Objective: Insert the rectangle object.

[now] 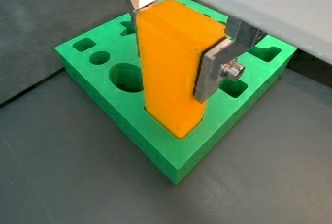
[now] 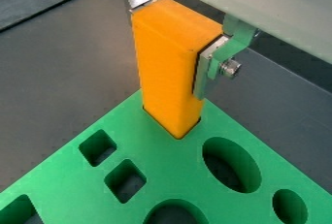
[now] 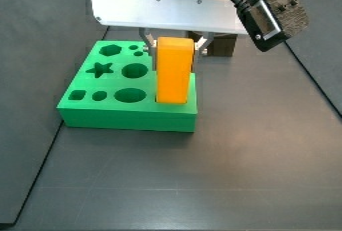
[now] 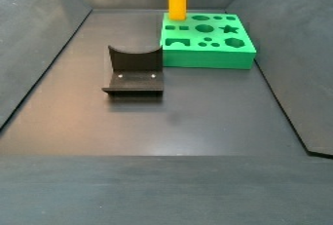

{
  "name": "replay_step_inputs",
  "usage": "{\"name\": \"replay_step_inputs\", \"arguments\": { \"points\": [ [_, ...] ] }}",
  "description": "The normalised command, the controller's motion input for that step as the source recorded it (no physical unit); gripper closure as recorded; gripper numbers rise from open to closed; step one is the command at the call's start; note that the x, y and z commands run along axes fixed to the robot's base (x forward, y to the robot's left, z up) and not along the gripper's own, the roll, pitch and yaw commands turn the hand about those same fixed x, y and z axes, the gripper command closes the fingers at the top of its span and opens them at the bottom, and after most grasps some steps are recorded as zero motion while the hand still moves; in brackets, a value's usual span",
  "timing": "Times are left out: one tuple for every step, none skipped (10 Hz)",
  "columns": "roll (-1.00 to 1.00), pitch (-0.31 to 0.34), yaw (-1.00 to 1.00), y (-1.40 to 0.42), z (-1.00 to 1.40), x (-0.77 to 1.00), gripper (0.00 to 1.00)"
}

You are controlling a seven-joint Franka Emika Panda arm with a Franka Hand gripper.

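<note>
Wrist views show our gripper (image 1: 182,29) clamped on the upright rectangle object (image 1: 176,68), holding it vertical and already partly down in 1 slot of the green board (image 1: 104,97).

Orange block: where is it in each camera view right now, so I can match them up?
Wrist view: orange block centre, in the gripper.
Wrist view: upper centre.
Side view: centre, at the board's right edge.
Side view: top centre.
Shared landmark: green board.

Orange-yellow rectangle object (image 1: 176,68) — silver-fingered hand (image 1: 182,24) — green board (image 1: 111,87).
</note>
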Motion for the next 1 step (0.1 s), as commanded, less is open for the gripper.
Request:
{"name": "replay_step_inputs", "arguments": {
  "points": [
    [0.00,0.000,0.00,0.00,0.00,0.00,1.00]
  ]
}}
